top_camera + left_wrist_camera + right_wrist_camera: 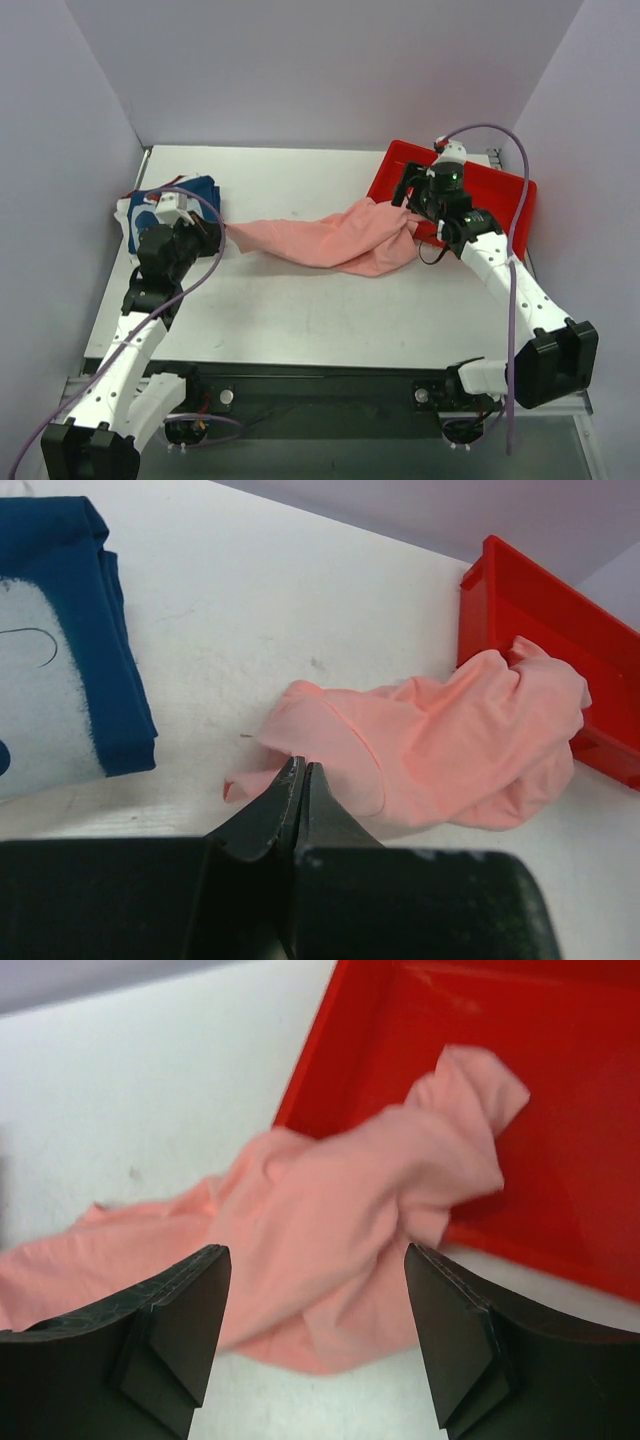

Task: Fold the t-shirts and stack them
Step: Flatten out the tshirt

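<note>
While the top view looks down on the desk (300,320), the pink shirt (330,245) lies stretched across it as a long rumpled band. Its long axis runs left to right. Its left tip meets the left tool (218,236). Its right end bunches at the near-left corner of the tray (505,190), just beneath the right tool (412,205). A navy shirt (195,190) lies folded at the far left, just beyond the left tool.

From the left wrist, the left tool (301,772) has its fingers pressed together with no gap, pinching the near corner of the pink shirt (450,750). The cloth runs away from the tips to the right, its far end draped over the tray (540,610) wall. The navy shirt (110,640), showing a white print, lies to the left, apart from the pink one.

From the right wrist, the right tool (315,1255) is spread wide and grips nothing. The pink shirt (350,1190) lies below, between the fingers. One end laps over the rim into the tray (570,1110), and the rest trails left over the desk (130,1090).
</note>
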You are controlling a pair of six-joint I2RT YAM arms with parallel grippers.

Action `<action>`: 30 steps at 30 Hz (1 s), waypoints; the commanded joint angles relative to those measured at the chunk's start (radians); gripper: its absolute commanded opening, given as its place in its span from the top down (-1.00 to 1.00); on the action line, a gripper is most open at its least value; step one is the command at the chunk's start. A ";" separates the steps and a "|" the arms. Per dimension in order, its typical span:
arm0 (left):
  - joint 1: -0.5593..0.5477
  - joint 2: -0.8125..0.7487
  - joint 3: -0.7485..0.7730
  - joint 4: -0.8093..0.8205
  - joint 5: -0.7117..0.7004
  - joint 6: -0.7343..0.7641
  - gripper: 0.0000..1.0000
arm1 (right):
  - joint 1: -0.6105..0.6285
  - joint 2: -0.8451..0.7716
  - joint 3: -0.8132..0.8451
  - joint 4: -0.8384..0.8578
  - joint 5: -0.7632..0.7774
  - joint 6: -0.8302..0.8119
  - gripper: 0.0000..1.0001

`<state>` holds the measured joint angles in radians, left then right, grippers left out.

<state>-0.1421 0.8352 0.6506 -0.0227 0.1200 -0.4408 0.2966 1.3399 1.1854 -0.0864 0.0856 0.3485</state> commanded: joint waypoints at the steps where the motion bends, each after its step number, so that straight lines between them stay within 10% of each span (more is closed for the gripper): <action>1: 0.019 0.015 0.053 0.084 0.072 -0.004 1.00 | 0.030 -0.163 -0.186 0.043 -0.046 0.065 -0.42; 10: 0.052 0.038 0.119 0.095 0.110 -0.004 1.00 | 0.093 -0.240 -0.471 0.077 0.075 0.139 -0.30; 30: 0.068 0.048 0.138 0.086 0.121 0.002 1.00 | -0.060 0.243 -0.360 0.269 -0.059 0.181 -0.22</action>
<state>-0.0837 0.8818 0.7288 0.0101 0.2226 -0.4408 0.2543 1.5543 0.7723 0.1383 0.0547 0.5240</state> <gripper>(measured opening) 0.028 0.629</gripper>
